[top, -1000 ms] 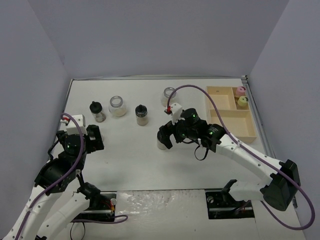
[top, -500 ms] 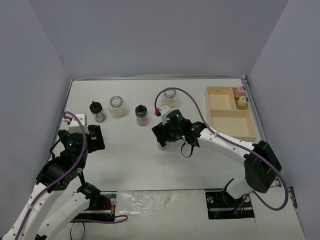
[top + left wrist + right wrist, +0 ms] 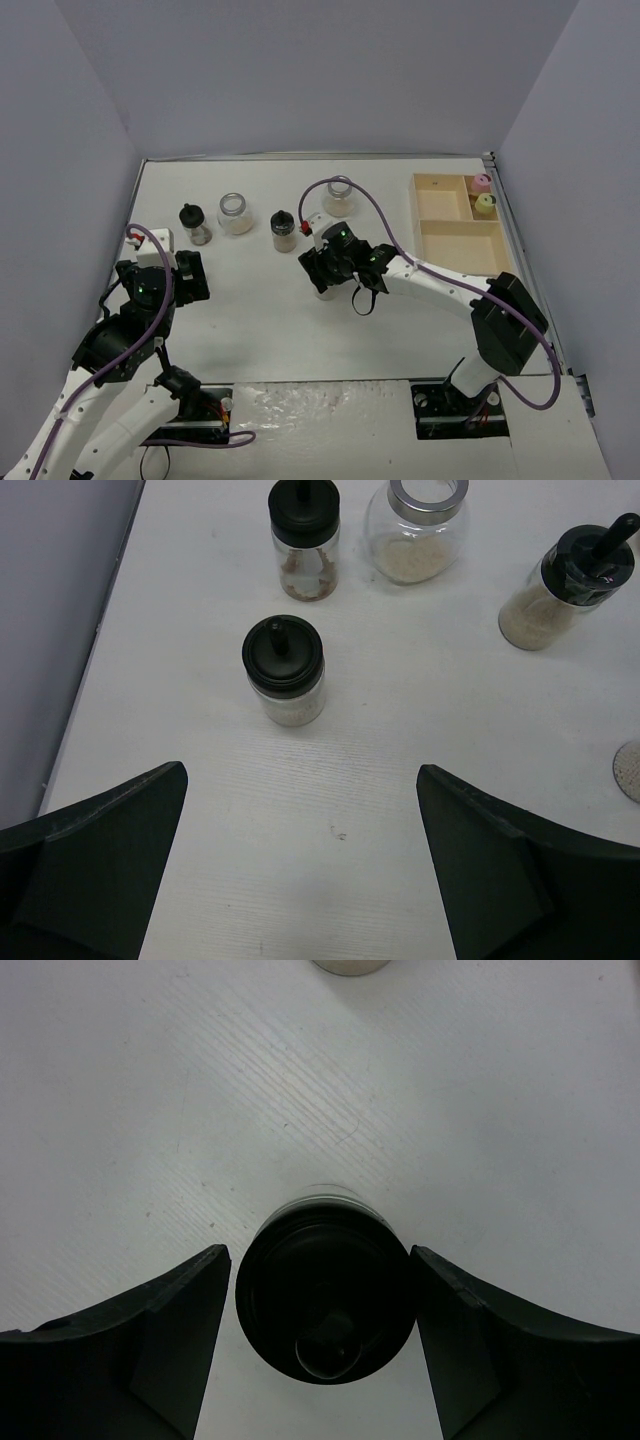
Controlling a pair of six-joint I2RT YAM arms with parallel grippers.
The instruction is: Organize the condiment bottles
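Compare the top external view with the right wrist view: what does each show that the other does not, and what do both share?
Only the top external view shows the wooden tray holding the pink-capped jar and yellow-capped jar, plus the left gripper. Only the right wrist view shows the black-capped jar between the right gripper fingers. Both share the white table.

Overhead view faces down; wrist views hover close.

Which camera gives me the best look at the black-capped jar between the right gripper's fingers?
Right wrist: the black-capped jar fills the centre, seen cap-up between the right gripper fingers, though actual contact is hard to judge. In the top external view the arm hides it. The left wrist view shows other jars, and only this one's base at the right edge.
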